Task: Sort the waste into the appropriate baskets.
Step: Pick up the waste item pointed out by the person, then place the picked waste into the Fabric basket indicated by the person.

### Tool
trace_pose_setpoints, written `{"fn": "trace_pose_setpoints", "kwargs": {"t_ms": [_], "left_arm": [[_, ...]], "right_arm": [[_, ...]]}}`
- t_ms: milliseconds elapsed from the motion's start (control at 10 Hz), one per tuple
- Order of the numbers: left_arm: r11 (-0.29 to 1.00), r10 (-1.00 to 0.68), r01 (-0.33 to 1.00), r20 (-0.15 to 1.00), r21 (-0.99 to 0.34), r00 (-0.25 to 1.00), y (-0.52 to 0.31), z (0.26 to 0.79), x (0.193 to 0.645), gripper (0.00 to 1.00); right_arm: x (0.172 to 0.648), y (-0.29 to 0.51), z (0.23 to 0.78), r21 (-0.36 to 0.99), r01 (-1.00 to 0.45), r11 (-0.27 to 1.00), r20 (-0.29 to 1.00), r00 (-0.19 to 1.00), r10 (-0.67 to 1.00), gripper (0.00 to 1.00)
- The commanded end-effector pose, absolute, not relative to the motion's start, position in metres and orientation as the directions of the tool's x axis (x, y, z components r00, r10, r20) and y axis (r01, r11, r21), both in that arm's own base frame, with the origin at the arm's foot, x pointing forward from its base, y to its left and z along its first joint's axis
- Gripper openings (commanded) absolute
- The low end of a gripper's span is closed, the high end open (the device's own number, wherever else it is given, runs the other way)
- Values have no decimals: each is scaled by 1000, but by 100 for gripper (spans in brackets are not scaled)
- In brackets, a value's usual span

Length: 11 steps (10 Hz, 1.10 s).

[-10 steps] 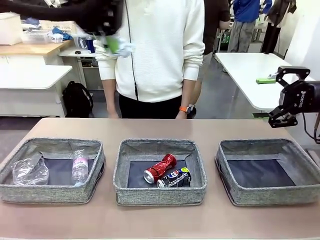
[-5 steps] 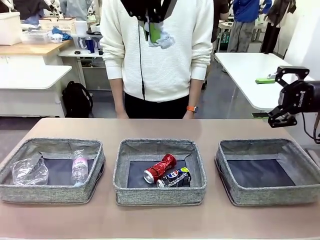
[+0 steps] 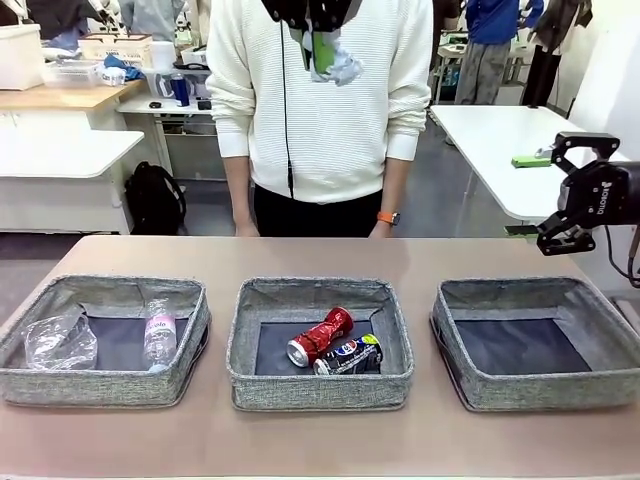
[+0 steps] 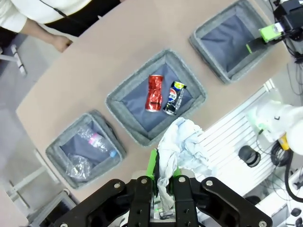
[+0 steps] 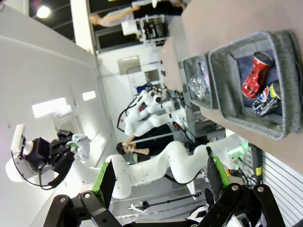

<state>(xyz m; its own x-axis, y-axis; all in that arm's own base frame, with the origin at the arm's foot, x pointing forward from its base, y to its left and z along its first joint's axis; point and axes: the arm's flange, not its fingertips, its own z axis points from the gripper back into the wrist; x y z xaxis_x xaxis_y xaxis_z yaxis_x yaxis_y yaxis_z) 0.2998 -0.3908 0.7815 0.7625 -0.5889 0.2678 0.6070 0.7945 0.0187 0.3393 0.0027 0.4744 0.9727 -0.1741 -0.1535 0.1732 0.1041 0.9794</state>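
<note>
High over the middle basket (image 3: 320,392), my left gripper (image 3: 320,52) is shut on the crumpled white paper ball (image 3: 343,66). The left wrist view looks straight down past the paper ball (image 4: 179,147) in that gripper (image 4: 164,171). The red can (image 3: 320,336) and the Pepsi can (image 3: 349,356) lie in the middle basket. A clear plastic wrapper (image 3: 60,341) and a small bottle (image 3: 159,331) lie in the left basket (image 3: 100,388). The right basket (image 3: 540,392) holds nothing. My right gripper (image 3: 553,196) hangs open above that basket's far right corner; its jaws (image 5: 158,172) stand wide apart.
A person in a white sweater (image 3: 330,110) stands at the far edge of the table (image 3: 320,255), hands down behind it. White tables (image 3: 500,140) and shelves stand farther back. Bare tabletop runs in front of and between the baskets.
My left gripper has carried the paper ball from the upper left rightward to above the middle basket. The person has shifted slightly right. The right arm has stayed still.
</note>
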Motion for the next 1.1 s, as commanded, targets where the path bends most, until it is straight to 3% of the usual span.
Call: {"fn": "trace_pose_setpoints", "kwargs": {"t_ms": [0, 1000], "left_arm": [[797, -588, 603, 266, 32, 764, -383, 778, 298, 10], [797, -588, 603, 266, 32, 764, -383, 778, 298, 10]], "right_arm": [[339, 3, 475, 983, 162, 89, -145, 974, -173, 100], [339, 3, 475, 983, 162, 89, -145, 974, -173, 100]]}}
